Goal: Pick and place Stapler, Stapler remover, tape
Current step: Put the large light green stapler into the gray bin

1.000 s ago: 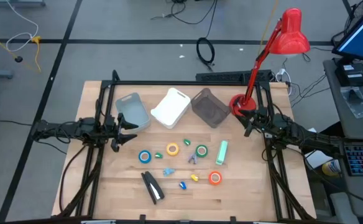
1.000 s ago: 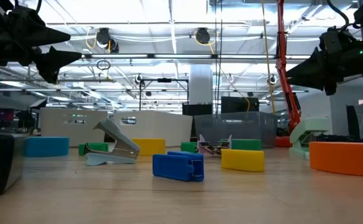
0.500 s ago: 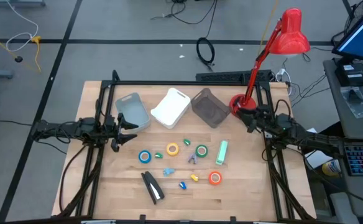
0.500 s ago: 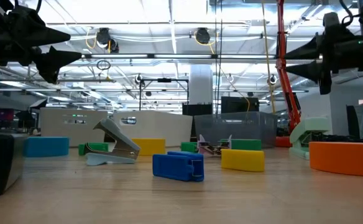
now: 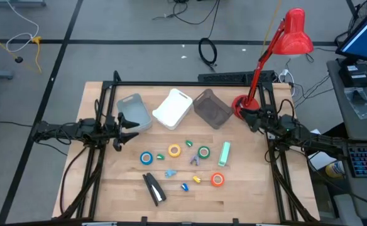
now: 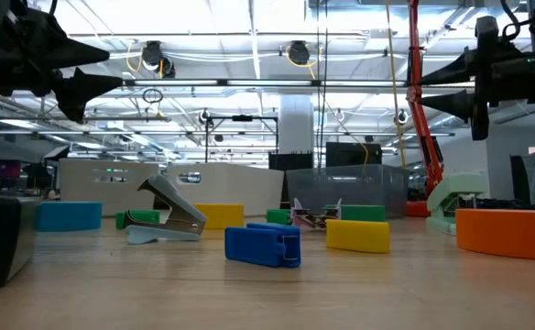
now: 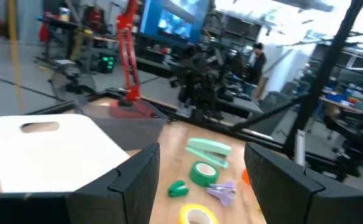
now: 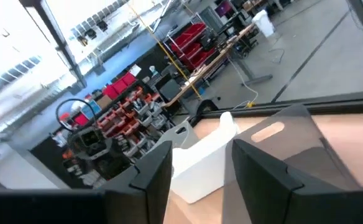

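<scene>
While hovering mid-left of the high view, left gripper point(image 5: 128, 130) part open, empty; right gripper point(image 5: 249, 118) upper right, parted, empty. Tape point(image 5: 146, 158) untouched mid-table point(image 5: 95, 94).

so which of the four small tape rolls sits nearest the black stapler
The blue ring-shaped tape roll: it lies just above the black stapler in the high view; the yellow, green and orange rolls lie farther right.

- The high view looks down at a slant on the whole table point(image 5: 246, 188), from well above.
- The low view sits at tabletop level, close to the small items, facing the room behind.
- Both wrist views look across the table at the white bin point(image 7: 51, 152), shared with the high view.
</scene>
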